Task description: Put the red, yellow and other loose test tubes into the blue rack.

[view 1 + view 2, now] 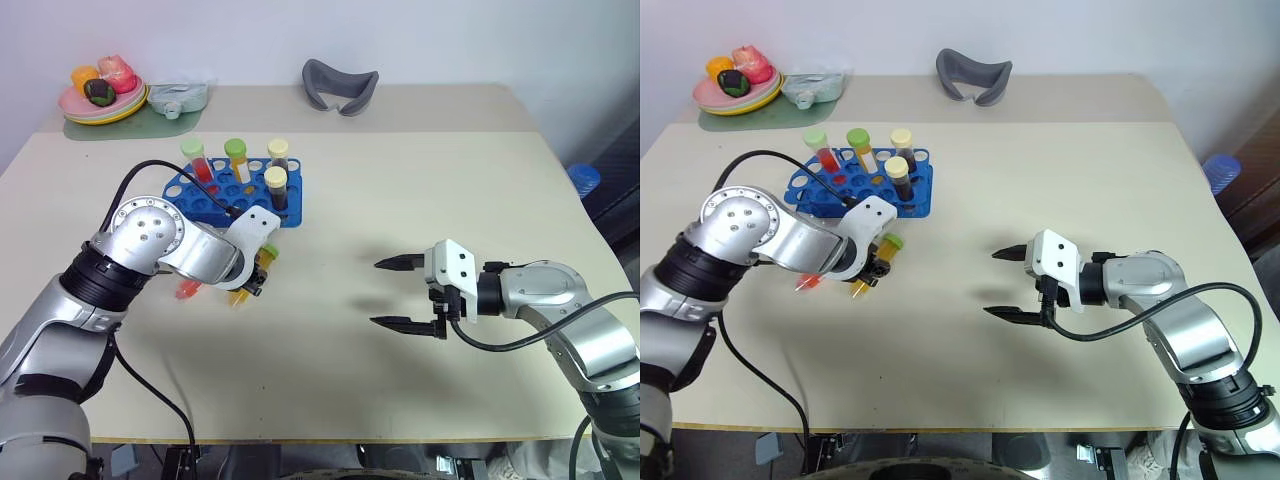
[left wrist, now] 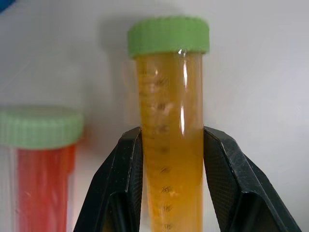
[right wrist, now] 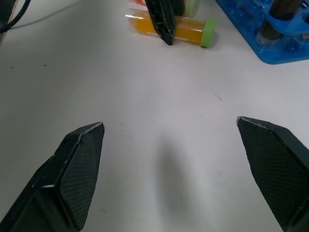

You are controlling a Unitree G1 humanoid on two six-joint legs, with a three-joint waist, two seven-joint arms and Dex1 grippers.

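Across the whole picture you see a big tan table (image 1: 400,200). At the lower left of the head view, your left gripper (image 1: 252,283) points down at the table, just below the blue rack (image 1: 200,195). Its two black fingers (image 2: 123,183) are squeezed shut on a yellow test tube (image 2: 169,140) with a green cap. In the right wrist view that tube lies flat on the table. Right beside it lies a red test tube (image 2: 43,188), also with a green cap.

At the lower right of the head view, your right gripper (image 1: 395,293) hangs over bare table, well apart from the tubes. Its fingers (image 3: 77,164) stand wide open and hold nothing.

Up in the upper left middle sits the blue rack with its rows of round holes. Four tubes stand in it: a red one (image 1: 197,160) with a green cap, a yellow one (image 1: 238,160) with a green cap, and two dark ones (image 1: 277,188) with pale yellow caps.

At the top middle lies a curved grey thing (image 1: 340,85). In the far upper left corner sit pink and yellow stacked plates (image 1: 100,105) on a green mat, with toy food (image 1: 100,80) on top, and a pale green thing (image 1: 178,98) just beside them.
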